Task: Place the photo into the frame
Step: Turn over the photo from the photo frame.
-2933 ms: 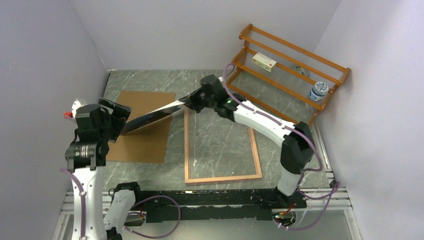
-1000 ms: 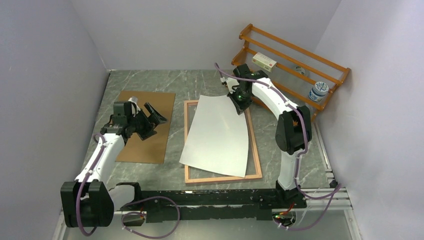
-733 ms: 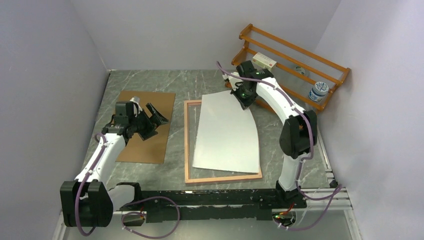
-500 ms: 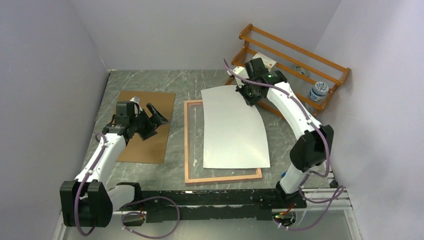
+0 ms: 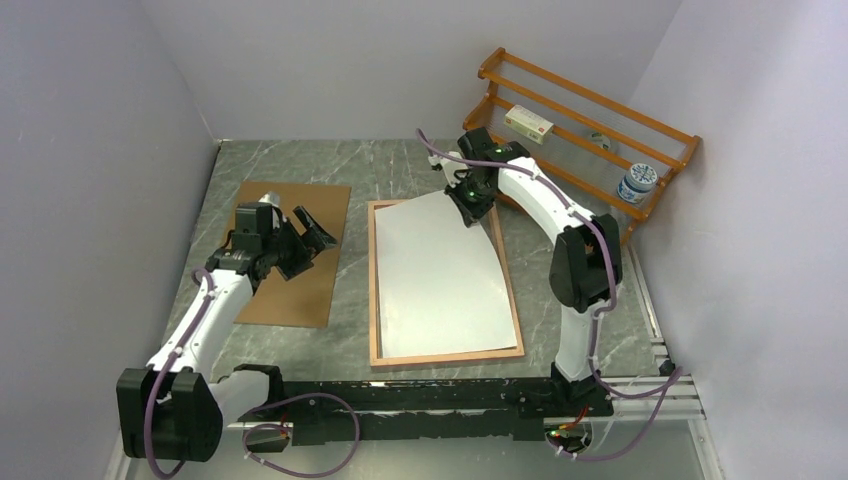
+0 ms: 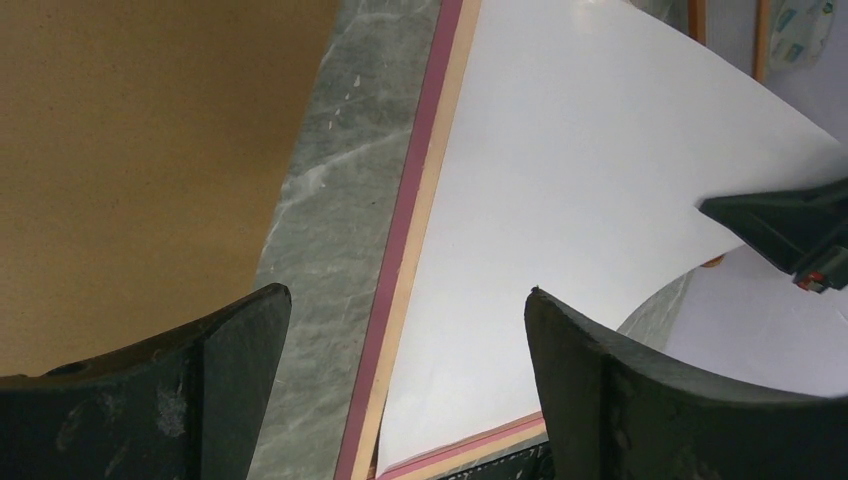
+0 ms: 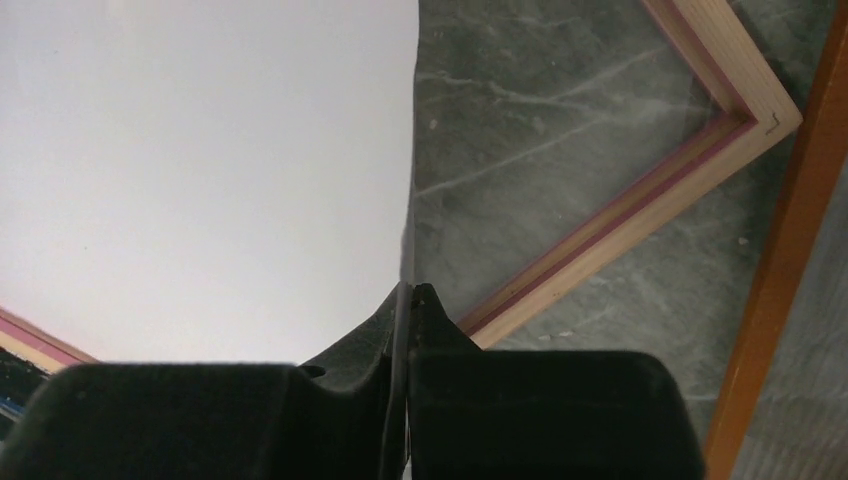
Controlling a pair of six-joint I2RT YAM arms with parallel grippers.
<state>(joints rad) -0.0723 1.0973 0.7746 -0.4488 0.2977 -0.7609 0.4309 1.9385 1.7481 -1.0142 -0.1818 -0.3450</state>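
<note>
The photo [image 5: 440,275] lies white back up inside the frame [image 5: 374,290], which rests wood-coloured back up on the marble table. My right gripper [image 5: 467,207] is shut on the photo's far edge, which curves up off the frame. In the right wrist view the jaws [image 7: 407,296] pinch the sheet's [image 7: 200,160] edge, with the frame's corner [image 7: 740,125] to the right. My left gripper [image 5: 305,237] is open and empty over the brown backing board [image 5: 285,285]. In the left wrist view the open fingers [image 6: 600,390] look across the frame's rail [image 6: 405,240] to the photo [image 6: 580,210].
An orange wooden rack [image 5: 585,130] stands at the back right, holding a small box [image 5: 529,123] and a white jar [image 5: 636,182]. Walls close in the table on the left, back and right.
The right gripper swung the photo over, white side up, out to the right, then back left, so the sheet now sits within the frame. The left gripper lowered over the board.
</note>
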